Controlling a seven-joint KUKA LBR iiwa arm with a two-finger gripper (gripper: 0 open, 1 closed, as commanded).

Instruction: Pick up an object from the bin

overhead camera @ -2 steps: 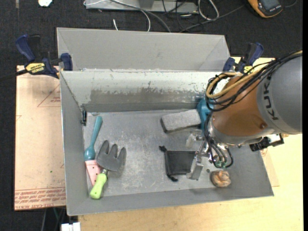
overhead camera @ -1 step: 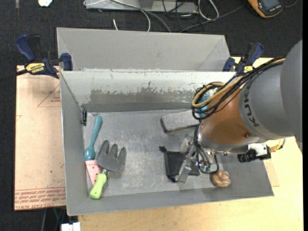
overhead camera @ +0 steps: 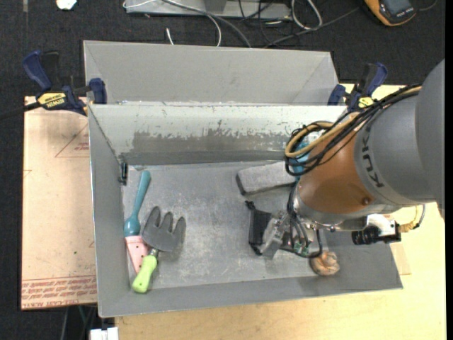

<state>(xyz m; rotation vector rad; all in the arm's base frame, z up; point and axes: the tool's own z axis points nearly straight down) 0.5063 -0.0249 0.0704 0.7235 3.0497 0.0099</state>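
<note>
A small black piece (overhead camera: 255, 227), oblong and slightly tilted, is seen over the bin (overhead camera: 205, 275) floor, right of centre toward the near wall. It shows at the left side of the tool (overhead camera: 274, 238); whether it is part of the tool, or in contact with it, cannot be told.

Counted in the bin:
- one grey oblong pad (overhead camera: 263, 178) near the back wall
- one tan rounded lump (overhead camera: 325, 263) at the near right
- one teal-handled brush (overhead camera: 139, 198) with a pink end
- one grey hand fork (overhead camera: 164, 234) with a green handle, beside the brush at the left

The arm (overhead camera: 400, 147) is brought in from the right, with the orange cover (overhead camera: 333, 190) and cables above the tool. The tool is pointed down, low over the floor. How far the tool is open cannot be told, and nothing is seen held.
</note>
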